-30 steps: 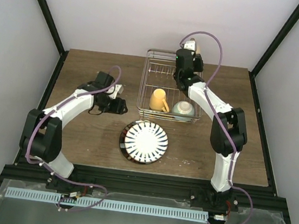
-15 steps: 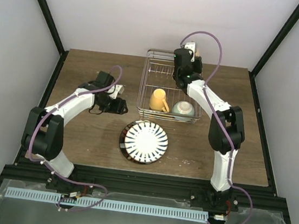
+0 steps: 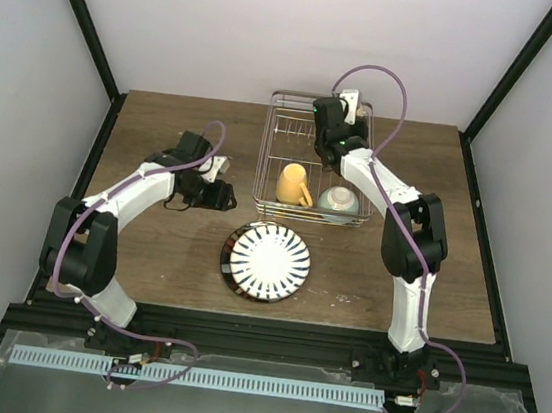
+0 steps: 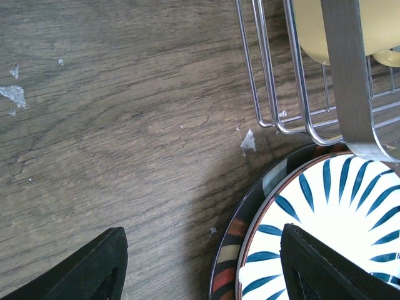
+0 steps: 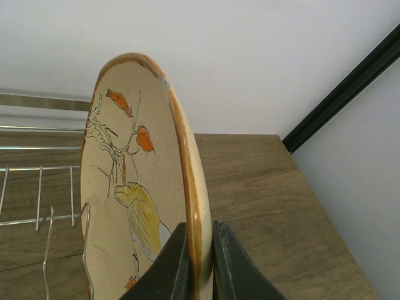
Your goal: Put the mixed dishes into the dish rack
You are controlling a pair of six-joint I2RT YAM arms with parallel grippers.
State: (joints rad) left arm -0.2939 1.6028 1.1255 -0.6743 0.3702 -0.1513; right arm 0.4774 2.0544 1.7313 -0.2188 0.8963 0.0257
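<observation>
My right gripper (image 5: 200, 250) is shut on the rim of the orange-cream floral plate (image 5: 125, 181) and holds it upright on edge above the back of the silver wire dish rack (image 3: 261, 164). The rack's wires (image 5: 44, 219) show to the left of the plate. In the rack stand a yellow mug (image 3: 294, 184) and a pale-teal bowl (image 3: 339, 202). In front of the rack, a white plate with blue stripes (image 3: 269, 260) lies on a dark-rimmed patterned plate (image 4: 234, 250). My left gripper (image 4: 200, 265) is open and empty, low over the table, with the stacked plates' left edge between its fingertips.
The rack's front left corner (image 4: 281, 94) and the mug (image 4: 312, 31) lie just beyond my left gripper (image 3: 225, 197). Black frame posts stand at the table's back corners, and white walls enclose the table.
My right gripper has come down a little over the back of the rack with the floral plate in it. The left arm has not moved.
</observation>
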